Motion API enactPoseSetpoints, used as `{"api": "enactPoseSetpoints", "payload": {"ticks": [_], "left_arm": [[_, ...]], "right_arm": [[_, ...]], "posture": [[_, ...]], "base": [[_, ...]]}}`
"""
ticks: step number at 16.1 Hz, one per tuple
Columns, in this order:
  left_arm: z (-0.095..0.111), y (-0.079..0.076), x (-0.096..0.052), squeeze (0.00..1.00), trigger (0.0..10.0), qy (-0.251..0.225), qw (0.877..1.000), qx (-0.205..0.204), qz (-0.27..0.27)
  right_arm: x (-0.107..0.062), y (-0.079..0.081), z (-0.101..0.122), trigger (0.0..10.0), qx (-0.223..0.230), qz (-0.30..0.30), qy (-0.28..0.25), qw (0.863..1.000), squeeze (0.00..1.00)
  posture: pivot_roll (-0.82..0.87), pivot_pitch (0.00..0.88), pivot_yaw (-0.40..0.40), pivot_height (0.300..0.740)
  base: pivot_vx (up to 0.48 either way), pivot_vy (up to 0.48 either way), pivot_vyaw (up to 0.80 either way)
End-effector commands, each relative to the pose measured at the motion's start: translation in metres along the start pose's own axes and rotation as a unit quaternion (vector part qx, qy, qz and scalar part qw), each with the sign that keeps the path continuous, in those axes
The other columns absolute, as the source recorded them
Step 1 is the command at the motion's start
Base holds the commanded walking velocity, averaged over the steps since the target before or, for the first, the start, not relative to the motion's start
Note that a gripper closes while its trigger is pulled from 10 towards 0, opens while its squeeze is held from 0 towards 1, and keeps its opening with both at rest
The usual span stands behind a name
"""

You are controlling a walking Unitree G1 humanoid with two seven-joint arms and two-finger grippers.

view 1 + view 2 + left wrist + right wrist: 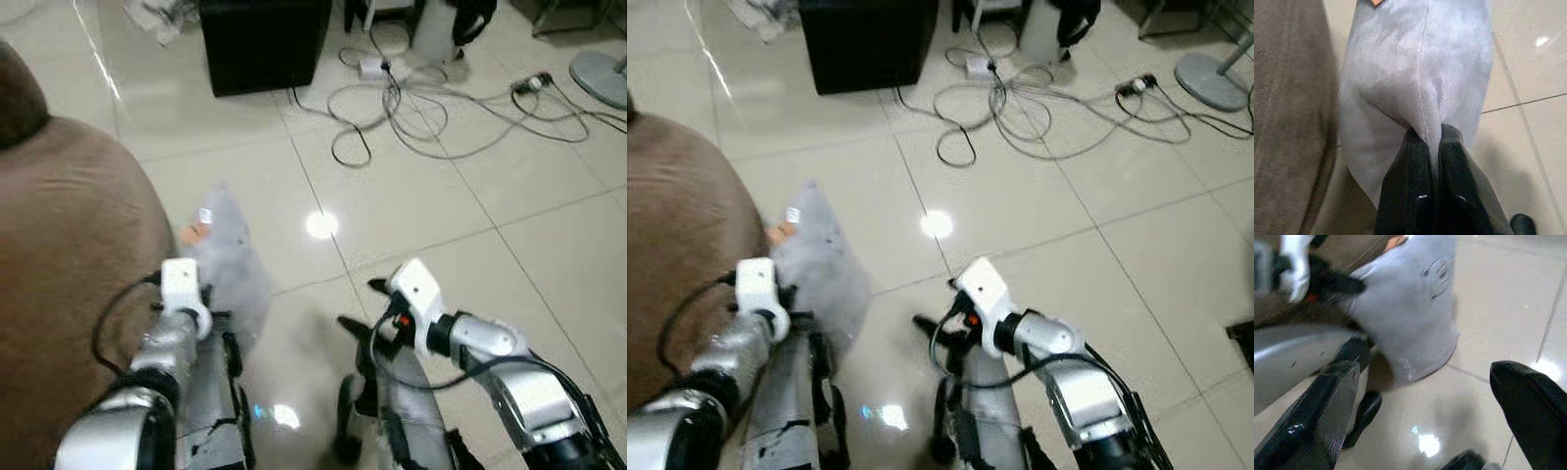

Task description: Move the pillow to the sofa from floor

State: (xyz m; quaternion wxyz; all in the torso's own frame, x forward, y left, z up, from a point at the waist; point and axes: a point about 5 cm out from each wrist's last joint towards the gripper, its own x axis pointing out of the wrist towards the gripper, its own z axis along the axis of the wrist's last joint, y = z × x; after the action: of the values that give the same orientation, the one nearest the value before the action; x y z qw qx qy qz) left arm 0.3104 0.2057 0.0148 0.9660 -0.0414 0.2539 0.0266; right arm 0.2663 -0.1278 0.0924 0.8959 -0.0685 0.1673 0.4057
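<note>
A soft grey pillow [1415,73], plush and rounded with a seam running down its middle, hangs pinched by that seam between my left fingers [1449,166], which are closed tight on the fabric. It sits just beside the brown, coarse-woven sofa [69,274], above the glossy pale tiled floor [470,245]. My left gripper [1432,142] reaches forward from a bent silver arm with a white wrist block, close to the sofa's rounded edge. My right gripper [1425,396] is held low over the tiles with its two black textured fingers spread wide apart, holding nothing, near the pillow's lower corner. Farther off, tangled cables [431,108] lie beside a black box [265,44].
</note>
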Motion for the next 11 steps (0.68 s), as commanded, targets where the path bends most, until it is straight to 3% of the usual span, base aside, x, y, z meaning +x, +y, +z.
{"api": "enactPoseSetpoints", "payload": {"ticks": [1, 3, 6, 8, 11], "left_arm": [[-0.009, -0.008, -0.002, 0.00, 0.0, 0.000, 1.000, -0.002, -0.023], [-0.004, -0.020, -0.001, 0.00, 0.0, -0.024, 0.998, 0.000, -0.052], [0.027, -0.042, -0.005, 0.00, 0.0, -0.132, 0.987, 0.010, -0.087], [0.044, -0.048, -0.014, 0.00, 0.0, -0.184, 0.978, 0.014, -0.095], [0.074, -0.058, -0.040, 0.00, 0.0, -0.253, 0.962, 0.011, -0.100]], "right_arm": [[-0.002, -0.009, -0.005, 10.0, 0.012, -0.035, -0.002, 0.999, 0.00], [0.001, -0.022, -0.004, 10.0, 0.027, -0.091, -0.014, 0.995, 0.00], [-0.009, -0.035, -0.002, 10.0, 0.071, -0.190, -0.040, 0.979, 0.00], [-0.013, -0.034, -0.003, 10.0, 0.086, -0.217, -0.051, 0.971, 0.00], [-0.023, -0.026, -0.008, 10.0, 0.111, -0.264, -0.057, 0.957, 0.00]], "posture": [[-0.02, 0.119, -0.065, 0.576], [-0.02, 0.069, -0.036, 0.576], [-0.01, 0.000, 0.013, 0.576], [0.00, 0.000, 0.036, 0.576], [0.01, 0.000, 0.069, 0.576]], "base": [[0.000, 0.000, 0.00], [0.000, 0.000, 0.00], [0.000, 0.000, 0.00], [0.000, 0.000, 0.00], [0.000, 0.000, 0.00]]}}
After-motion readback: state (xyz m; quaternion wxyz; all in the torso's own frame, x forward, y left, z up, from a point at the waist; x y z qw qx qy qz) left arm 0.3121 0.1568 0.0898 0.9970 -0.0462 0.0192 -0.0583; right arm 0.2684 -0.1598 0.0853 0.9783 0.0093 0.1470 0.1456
